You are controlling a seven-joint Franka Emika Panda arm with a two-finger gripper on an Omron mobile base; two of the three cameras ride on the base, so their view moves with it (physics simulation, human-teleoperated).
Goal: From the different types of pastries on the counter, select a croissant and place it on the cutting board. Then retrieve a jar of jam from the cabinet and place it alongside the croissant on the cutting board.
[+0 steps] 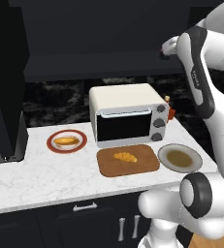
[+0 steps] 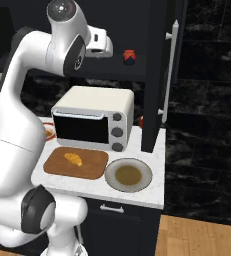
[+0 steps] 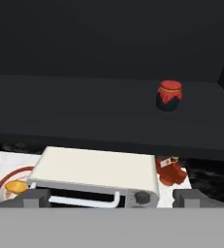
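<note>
Croissant (image 1: 125, 157) on cutting board (image 1: 107, 166), white marble counter (image 1: 36, 177), black cabinet (image 3: 84, 106) — fingers' (image 2: 110, 50) spread unclear

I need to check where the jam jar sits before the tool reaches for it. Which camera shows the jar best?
The hand view: the jar of jam stands upright and unblocked on the dark cabinet shelf, its red cloth-like top clear. The right base view shows it small, just past the tool. In the left base view I cannot make it out.
</note>
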